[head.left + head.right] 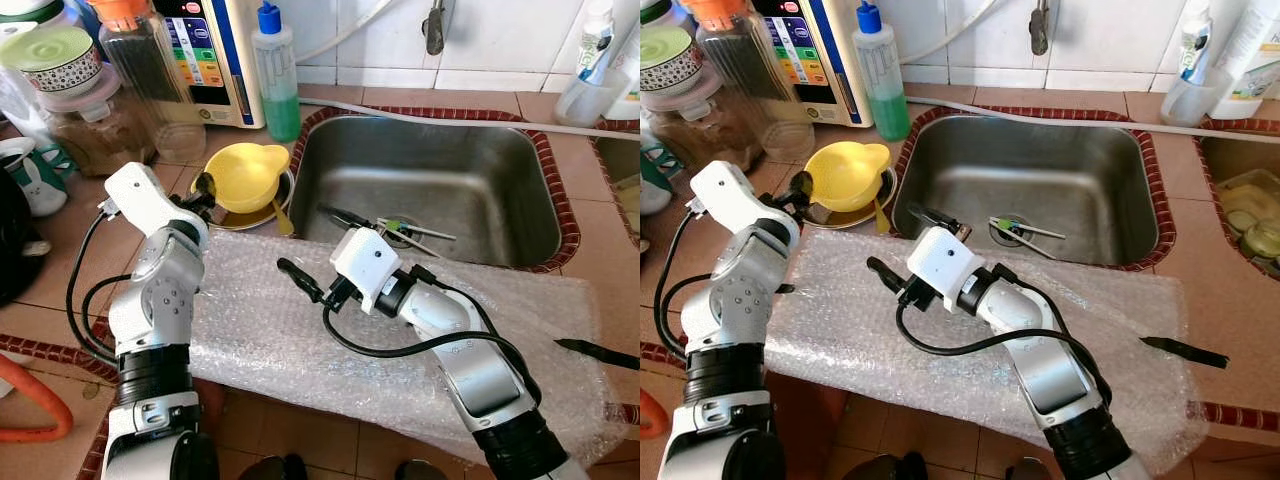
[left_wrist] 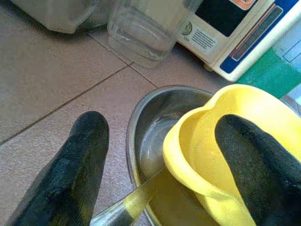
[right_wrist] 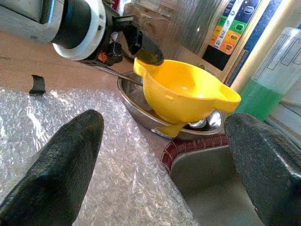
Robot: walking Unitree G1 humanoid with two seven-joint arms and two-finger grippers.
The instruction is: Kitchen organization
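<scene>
1. Yellow plastic forms the task's thing, a funnel-like bowl (image 1: 245,176) with a pouring lip; it is seated, tilted, in a shallow steel dish (image 1: 222,216) on the tiled table (image 1: 70,255), just left of the sink (image 1: 430,190).
2. The bowl's open mouth is turned upward, and its lip is pointed toward the sink and the back wall in the head views; its long axis is laid from the left end effector's side toward that lip.
3. A steel utensil handle (image 2: 124,207) is seen lying across the dish rim under the bowl; which utensil it is cannot be told.
4. The left end effector (image 2: 160,155) is held wide open at the bowl's near-left edge: one black finger (image 2: 258,165) is placed inside the yellow rim, the other (image 2: 70,169) outside, over the table beside the dish. Nothing is gripped between them.
5. The right end effector (image 3: 160,160) is spread wide open above a sheet of bubble wrap (image 1: 280,330) laid along the front of the table, and it is aimed at the bowl; nothing is held.
6. Cutlery (image 1: 400,230) is seen lying near the sink's drain.
7. A bottle of green liquid (image 1: 276,75) with a blue cap is stood behind the dish, beside a white appliance (image 1: 205,50), and a clear jar (image 2: 146,33) is stood near the dish.
8. A dark knife-like object (image 1: 598,352) is laid at the right edge of the bubble wrap.
</scene>
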